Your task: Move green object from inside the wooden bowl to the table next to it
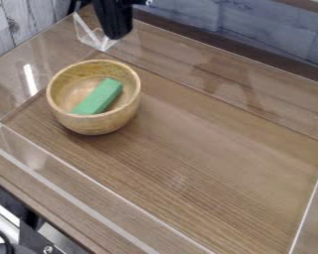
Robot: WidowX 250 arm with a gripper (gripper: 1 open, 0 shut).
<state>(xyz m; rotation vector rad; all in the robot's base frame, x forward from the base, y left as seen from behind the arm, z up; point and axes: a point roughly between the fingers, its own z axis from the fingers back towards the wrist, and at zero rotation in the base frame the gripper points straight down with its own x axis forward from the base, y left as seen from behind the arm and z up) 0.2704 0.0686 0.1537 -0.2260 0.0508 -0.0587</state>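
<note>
Closed and holding nothing, the black claw [108,40] hangs near the top left of the view, pointing steeply down above the far part of the table, beyond the bowl and apart from it. Its tips look pressed together, though they are dark and small against the glossy surface.

The small bright green rectangular block [100,96] lies inside the round light tan wooden bowl [64,117], slanted across the hollow with one end toward the far wall and the other toward the near left. The bowl sits on the large brown wood-grain tabletop [215,139], close to the left clear acrylic wall [16,55]. To the right of the bowl the tabletop is bare wood, which looks like the natural place to set the block down.

The task has not started in any visible way: the block is untouched and the claw is not over it.

Several things could go wrong from here. If the claw descends with its jaws shut, it will push the block rather than take it. The block lies at a slant, so jaws not lined up across its narrow sides may nudge it around the curved hollow or pinch a corner and drop it. The thick bowl walls leave little room, so a jaw could strike the rim and shift or tip the bowl. The nearby acrylic wall also limits an approach from the left.
</note>
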